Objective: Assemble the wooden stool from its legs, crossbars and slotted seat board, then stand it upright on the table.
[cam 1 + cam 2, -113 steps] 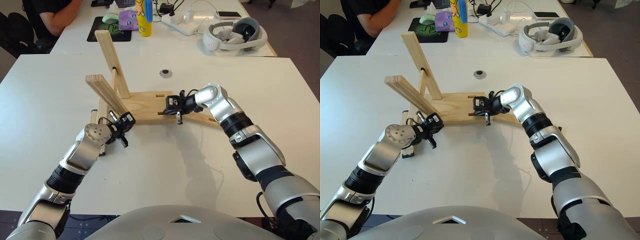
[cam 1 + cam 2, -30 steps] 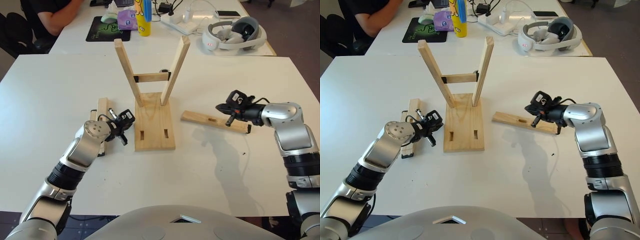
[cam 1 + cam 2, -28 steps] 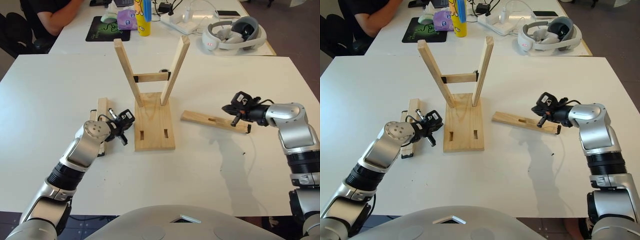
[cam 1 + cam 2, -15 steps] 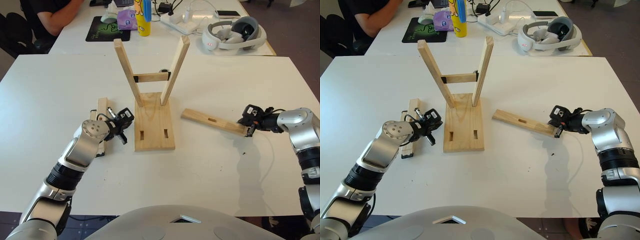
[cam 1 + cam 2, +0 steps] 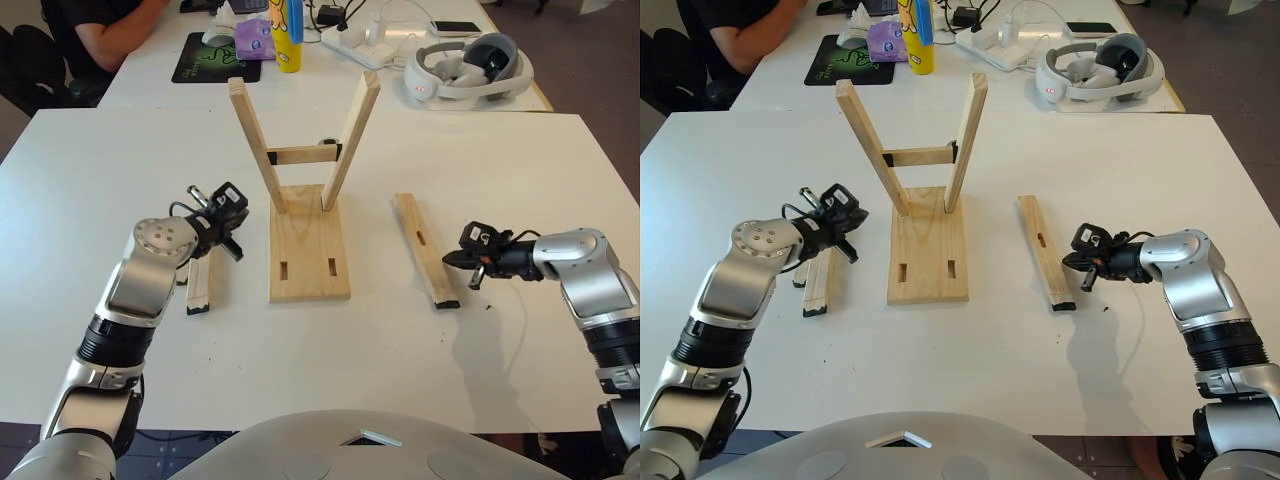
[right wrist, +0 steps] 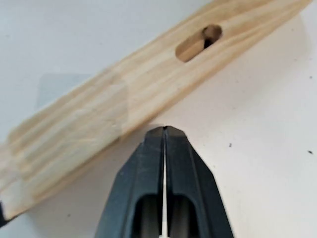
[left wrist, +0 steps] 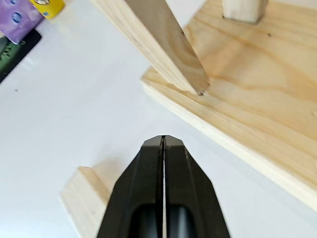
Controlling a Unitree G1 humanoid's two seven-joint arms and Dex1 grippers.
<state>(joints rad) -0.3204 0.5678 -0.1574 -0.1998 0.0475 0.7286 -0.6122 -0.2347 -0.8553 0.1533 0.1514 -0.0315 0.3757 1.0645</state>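
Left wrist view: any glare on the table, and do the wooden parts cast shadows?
Left wrist view: no glare on the table; a thin shadow runs along the seat board edge. Right wrist view: a faint shadow beside the loose leg.

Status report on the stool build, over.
Left claw and right claw shut, empty. Seat board flat, two legs with crossbar standing in it, near slots open. Loose leg beside right claw, loose wood by left claw.
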